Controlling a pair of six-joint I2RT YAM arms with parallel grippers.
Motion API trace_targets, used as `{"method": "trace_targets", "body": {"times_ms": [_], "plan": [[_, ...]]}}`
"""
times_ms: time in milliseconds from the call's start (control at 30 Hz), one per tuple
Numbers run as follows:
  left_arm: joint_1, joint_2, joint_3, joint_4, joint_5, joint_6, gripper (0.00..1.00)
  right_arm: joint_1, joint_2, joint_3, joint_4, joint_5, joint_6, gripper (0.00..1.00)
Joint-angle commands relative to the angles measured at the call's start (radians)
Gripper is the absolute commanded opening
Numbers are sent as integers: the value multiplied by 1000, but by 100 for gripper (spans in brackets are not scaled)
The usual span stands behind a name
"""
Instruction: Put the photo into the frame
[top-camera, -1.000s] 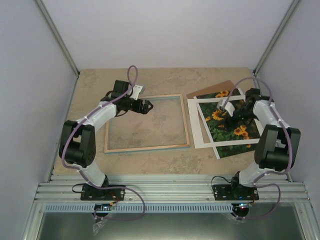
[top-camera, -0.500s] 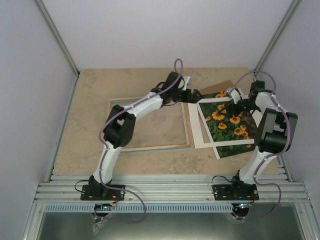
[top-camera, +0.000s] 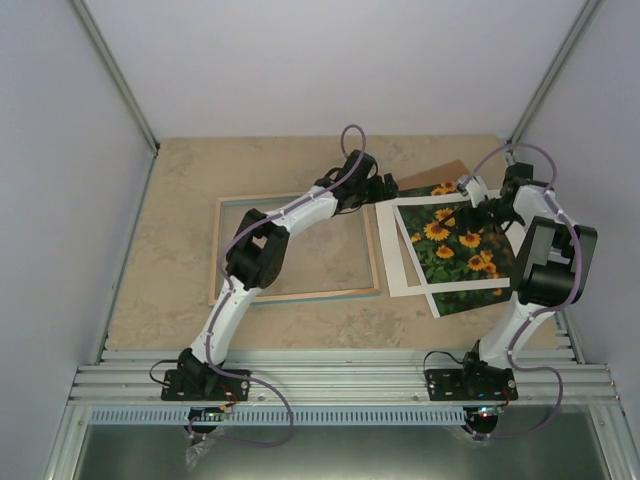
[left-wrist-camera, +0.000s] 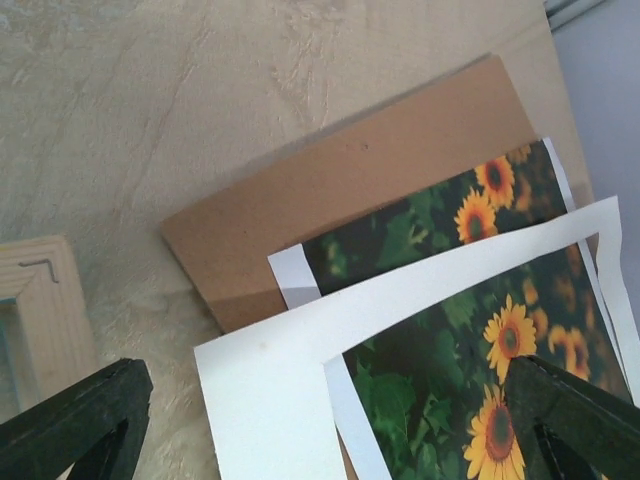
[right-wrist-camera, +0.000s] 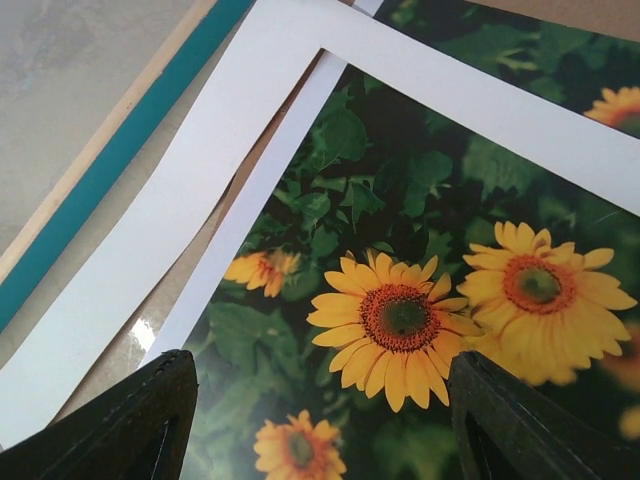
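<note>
- Right wrist view: the right fingers (right-wrist-camera: 120, 430) stand well apart with nothing between them. They hang low over the sunflowers of the photo (right-wrist-camera: 400, 250).
- The left fingers (left-wrist-camera: 80, 420) are spread wide and empty, above the stack's 11 o'clock corner.
- The photo lies flat, sandwiched between the white mat (right-wrist-camera: 200, 180) on top and the brown backing panel (left-wrist-camera: 350, 200) underneath. It sits skewed to the mat, so its white-bordered corners poke out at about 12 and 5 o'clock.
- The frame (top-camera: 295, 293) lies flat on the table (top-camera: 170, 200) at the stack's 9 o'clock, its right rail just beside the mat's edge.
- Handling, as a judgement: the photo looks like a thin, light print. It would be floppy once lifted, easy to crease, and probably slick on its printed face.
- It lies flush on the panel, so a pinch straight down on the middle would find nothing to hold.
- The mat probably has to come off or be held back first.
- The exposed 12 o'clock corner looks the better place to take hold. A finger could slide along the panel and under the corner, then lift gently so the sheet does not buckle.
</note>
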Motion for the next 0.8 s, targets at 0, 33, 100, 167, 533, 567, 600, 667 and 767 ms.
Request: {"method": "trace_targets", "body": {"times_ms": [0,33,100,167,533,567,600,667,767], "plan": [[-9,51,45,-13,-48,-37,98,-4,17,-9,10,3,15,70],[-13,57,49,-10,-41,-38,97,-6,21,-10,13,10,16,71],[-18,68,54,-5,-30,-37,97,-7,27,-12,18,20,19,71],[-22,75,58,-2,-28,-34,96,-9,30,-15,24,24,24,71],[-26,140,81,13,10,-65,89,-10,28,-35,33,29,40,70],[-26,142,89,23,27,-61,88,-12,27,-37,33,30,41,70],[-26,143,96,33,44,-58,86,-12,26,-39,34,29,43,70],[-23,144,109,51,65,-56,80,-13,25,-44,34,27,44,70],[-16,134,110,81,73,-52,66,-16,27,-46,42,25,51,70]]}}
